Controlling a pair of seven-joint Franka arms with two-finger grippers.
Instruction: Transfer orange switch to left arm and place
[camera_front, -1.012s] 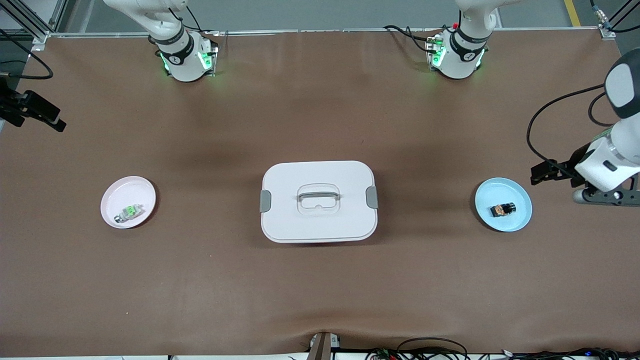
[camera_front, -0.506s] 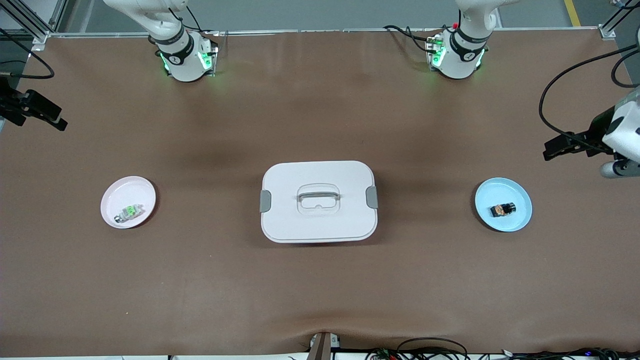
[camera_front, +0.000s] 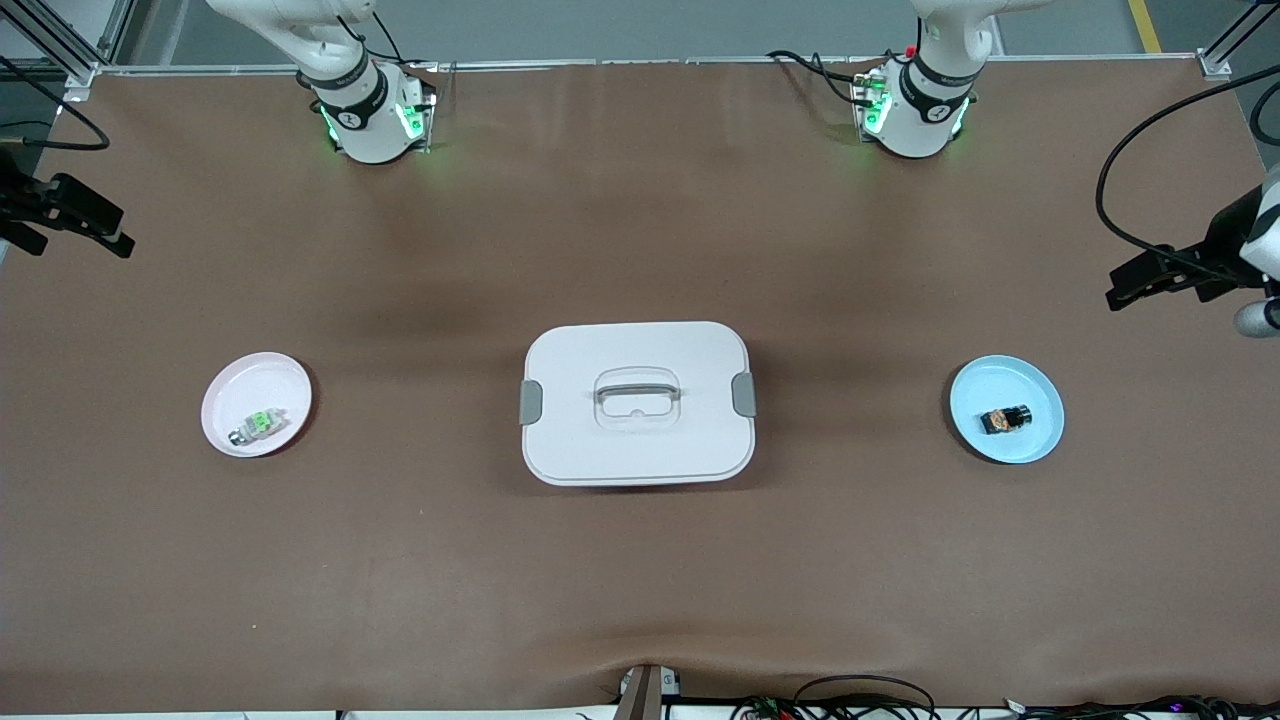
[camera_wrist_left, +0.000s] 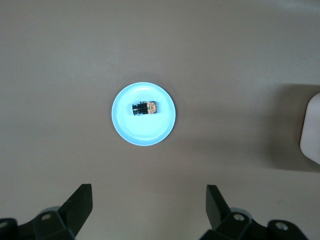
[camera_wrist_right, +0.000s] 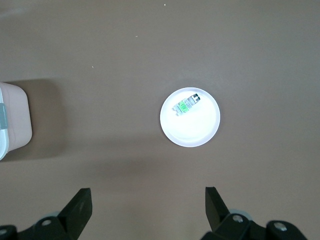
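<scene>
The orange switch (camera_front: 1005, 419) lies on a light blue plate (camera_front: 1030, 440) toward the left arm's end of the table. In the left wrist view the switch (camera_wrist_left: 144, 108) lies on the plate (camera_wrist_left: 145, 132). My left gripper (camera_wrist_left: 149, 196) is open and empty, high above the table and well apart from the plate. Its hand shows at the edge of the front view (camera_front: 1180, 270). My right gripper (camera_wrist_right: 148, 196) is open and empty, high over the right arm's end. The white box (camera_front: 637, 402) stands at the table's middle.
A pink plate (camera_front: 280, 385) with a green-and-silver component (camera_front: 258, 425) lies toward the right arm's end; the right wrist view shows the plate (camera_wrist_right: 192, 132). The box's corner shows in both the left wrist view (camera_wrist_left: 312, 130) and the right wrist view (camera_wrist_right: 12, 120).
The left arm's hand has moved away from the blue plate, toward the robots' bases and the table's end. The right arm has barely shifted. The switch has not moved.
</scene>
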